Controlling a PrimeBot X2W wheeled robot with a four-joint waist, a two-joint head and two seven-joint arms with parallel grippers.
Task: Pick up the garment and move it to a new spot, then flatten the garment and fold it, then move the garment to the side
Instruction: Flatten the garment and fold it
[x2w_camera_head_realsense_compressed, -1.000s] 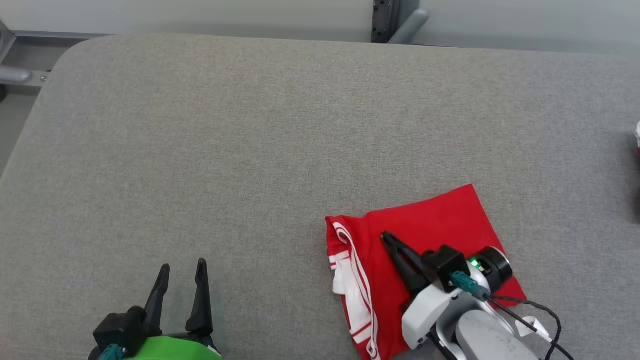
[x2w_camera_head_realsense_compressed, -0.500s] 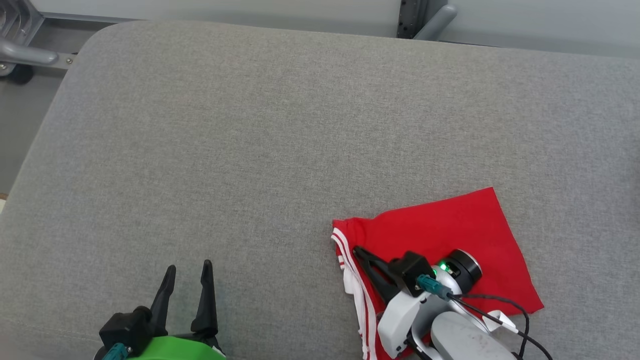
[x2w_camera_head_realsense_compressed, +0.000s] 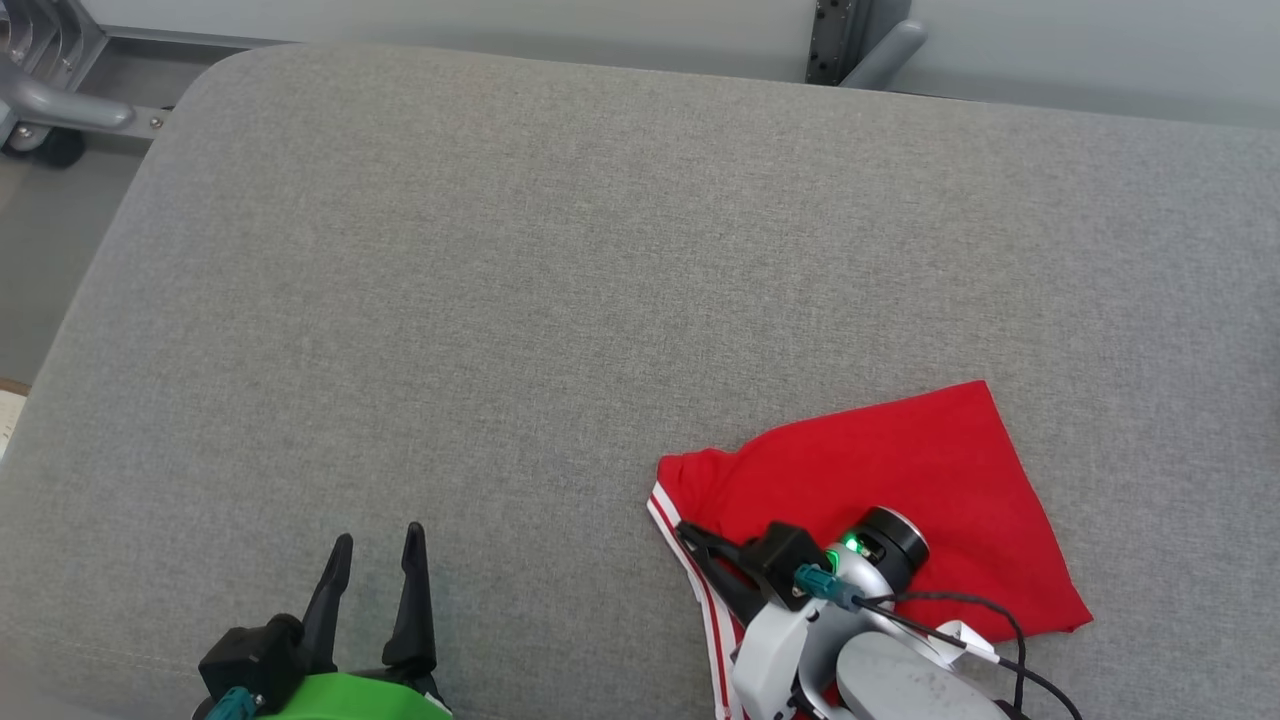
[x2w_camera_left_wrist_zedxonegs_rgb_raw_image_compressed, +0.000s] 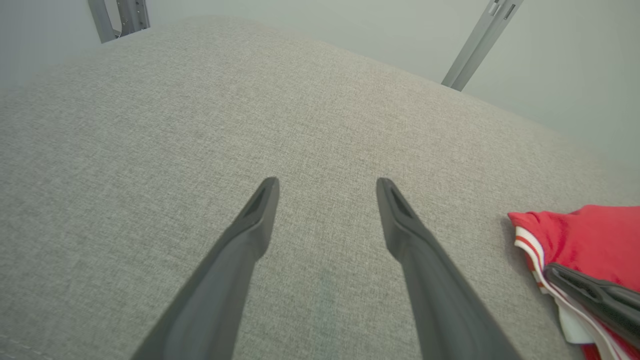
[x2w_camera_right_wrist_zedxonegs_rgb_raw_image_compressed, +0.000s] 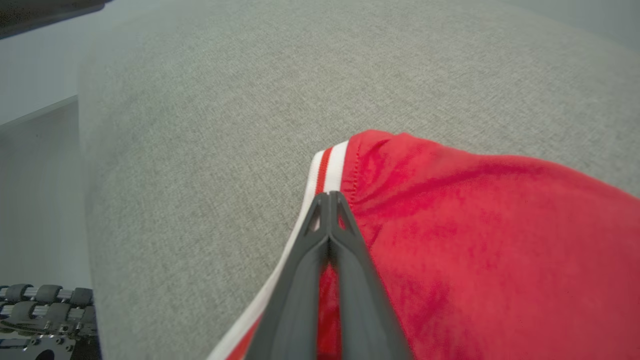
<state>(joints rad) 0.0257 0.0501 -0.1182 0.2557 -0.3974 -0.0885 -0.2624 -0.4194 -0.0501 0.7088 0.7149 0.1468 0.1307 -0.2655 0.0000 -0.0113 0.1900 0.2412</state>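
**Near right on the grey counter: folded red garment under a closed end effector**

Near the right front edge of the counter (x2w_camera_head_realsense_compressed: 500, 250), a padded slab with rounded corners covered in coarse grey woven cloth, lies the garment (x2w_camera_head_realsense_compressed: 900, 470). It is smooth red knit, folded into a flat, roughly four-sided shape. A white band (x2w_camera_right_wrist_zedxonegs_rgb_raw_image_compressed: 327, 165) with red stripes runs along its left edge.

The right end effector (x2w_camera_head_realsense_compressed: 685, 528) lies low across the garment's near left part. Its two long dark fingers are pressed together into one tapering wedge, and their tips rest at the stitched seam where red cloth meets the striped band. Whether any cloth is pinched between them cannot be told. A thin black cable (x2w_camera_head_realsense_compressed: 960, 600) loops over the garment behind the pale wrist.

Well apart, at the near left, the left end effector (x2w_camera_head_realsense_compressed: 378, 535) hovers over bare counter. Its matte fingers are spread wide with nothing between them, and a glossy green shell (x2w_camera_head_realsense_compressed: 340, 700) sits behind them.
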